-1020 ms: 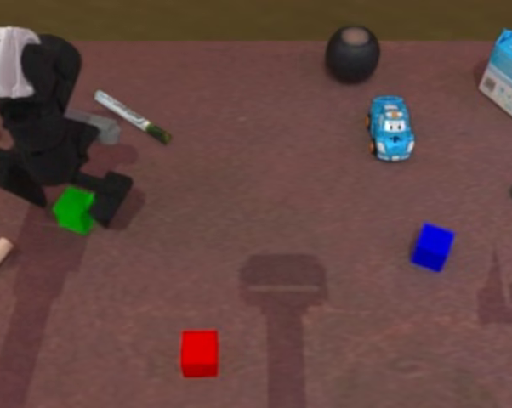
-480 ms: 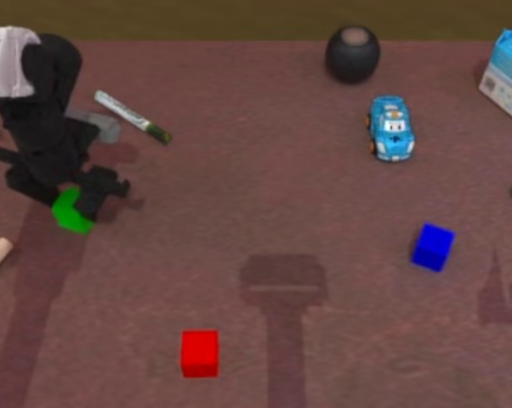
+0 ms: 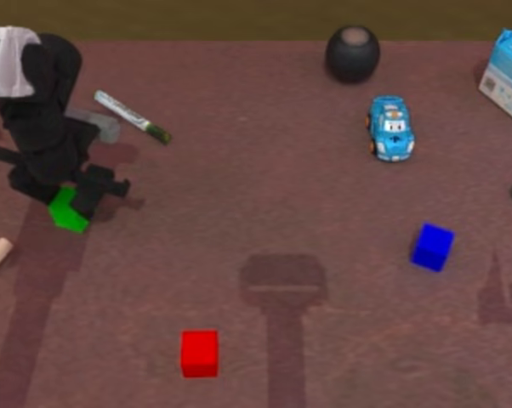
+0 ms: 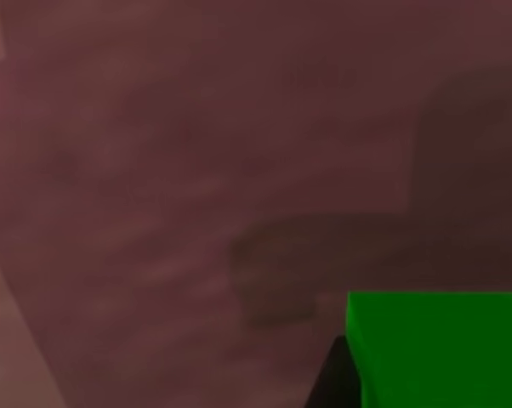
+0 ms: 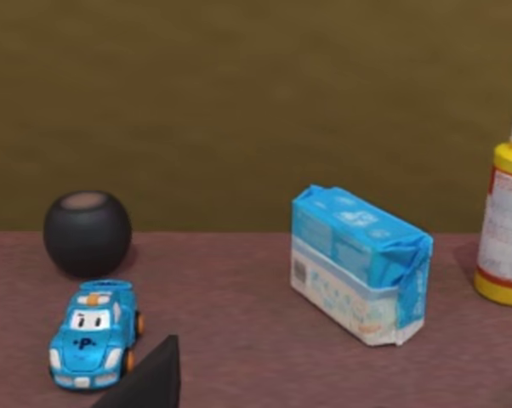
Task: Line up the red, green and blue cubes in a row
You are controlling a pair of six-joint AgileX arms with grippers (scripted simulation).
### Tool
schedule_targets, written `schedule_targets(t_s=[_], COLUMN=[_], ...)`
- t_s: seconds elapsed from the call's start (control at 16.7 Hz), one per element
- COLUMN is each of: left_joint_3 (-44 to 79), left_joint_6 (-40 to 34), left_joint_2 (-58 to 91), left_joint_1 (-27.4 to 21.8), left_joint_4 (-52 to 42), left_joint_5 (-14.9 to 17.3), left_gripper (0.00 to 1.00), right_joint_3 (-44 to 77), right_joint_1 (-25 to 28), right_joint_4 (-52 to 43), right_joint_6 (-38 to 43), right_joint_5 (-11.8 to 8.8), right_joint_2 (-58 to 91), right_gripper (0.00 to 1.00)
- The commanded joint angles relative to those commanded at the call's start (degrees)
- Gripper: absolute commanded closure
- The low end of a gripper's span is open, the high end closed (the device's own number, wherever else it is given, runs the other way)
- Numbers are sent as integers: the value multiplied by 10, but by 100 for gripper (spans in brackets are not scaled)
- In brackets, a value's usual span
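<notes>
Since a second ago, left gripper (image 3: pixel 69 197) has closed on green cube (image 3: pixel 68 209) at far left (fingers clamped). Red cube (image 3: pixel 199 353) lies at near edge, blue cube (image 3: pixel 432 246) right.

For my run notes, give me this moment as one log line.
left gripper: shut on green cube, left side | red cube: near edge, untouched | blue cube: right side, untouched | right arm: out of top view
</notes>
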Motion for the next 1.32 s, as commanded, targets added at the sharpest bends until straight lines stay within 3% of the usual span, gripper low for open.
schedule_targets(t_s=[0.24, 0.66, 0.96, 1.14, 1.32], left_joint_3=[13, 83, 86, 84, 74], left_joint_6=[-3, -3, -4, -41, -131], left_joint_2=[-24, -71, -72, -74, -82], left_joint_1=[0, 9, 5, -24, -90], left_joint_4=[-18, -136, -141, -144, -147], left_joint_5=[5, 5, 4, 3, 0], left_gripper=[100, 100, 100, 100, 100], right_joint_3=[0, 0, 0, 0, 0], right_joint_1=[0, 0, 0, 0, 0], right_joint_4=[0, 0, 0, 0, 0], right_joint_6=[0, 0, 0, 0, 0], right_joint_5=[0, 0, 0, 0, 0], right_joint_2=[0, 0, 0, 0, 0], right_gripper=[0, 0, 0, 0, 0])
